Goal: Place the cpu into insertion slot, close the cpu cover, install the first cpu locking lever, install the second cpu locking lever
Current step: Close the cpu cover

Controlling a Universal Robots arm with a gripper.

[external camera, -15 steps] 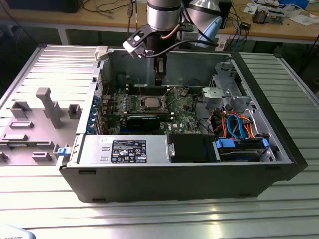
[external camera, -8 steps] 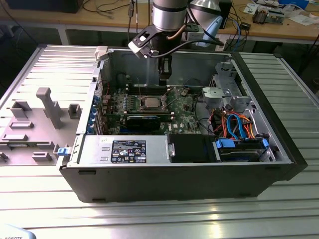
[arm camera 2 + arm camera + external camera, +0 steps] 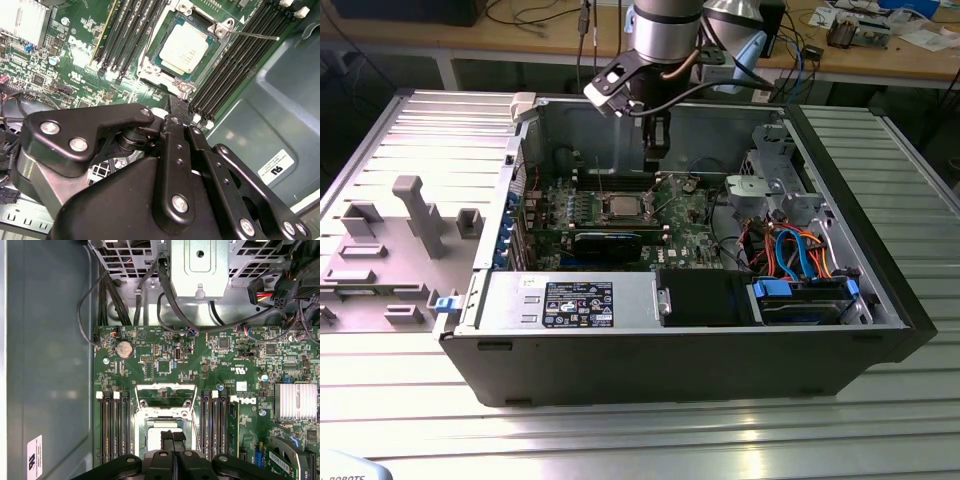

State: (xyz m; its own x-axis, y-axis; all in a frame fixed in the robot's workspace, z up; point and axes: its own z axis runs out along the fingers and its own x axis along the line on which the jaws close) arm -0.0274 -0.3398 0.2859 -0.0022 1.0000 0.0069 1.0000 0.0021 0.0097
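The claw point(image 3: 657, 150) hangs inside the open computer case point(image 3: 720, 370), just above the motherboard point(image 3: 225, 365). Its fingers are pressed together with no gap between them, and nothing is carried.

The cpu point(image 3: 185, 47) is seated in the insertion slot point(image 3: 150, 42), directly ahead of the claw tips and slightly below them. The silver frame of the cpu cover point(image 3: 159, 77) stands open, tilted up at one side of the slot. One thin wire locking lever point(image 3: 255, 35) stands free on the far side of the slot from the claw and is not latched.

The following hazards are judged likely:

- If the claw is lowered off line, the chip top or the slot rim may be struck and the contacts beneath damaged.
- The lever is thin and appears sprung, so it may slip off the narrow tips and snap back.
- If a lever is forced down over a cover that is not flat, the frame may be bent or the cpu shifted.
- The memory slots point(image 3: 225, 75), close on either side of the claw tips, may be scraped by a sideways stroke.
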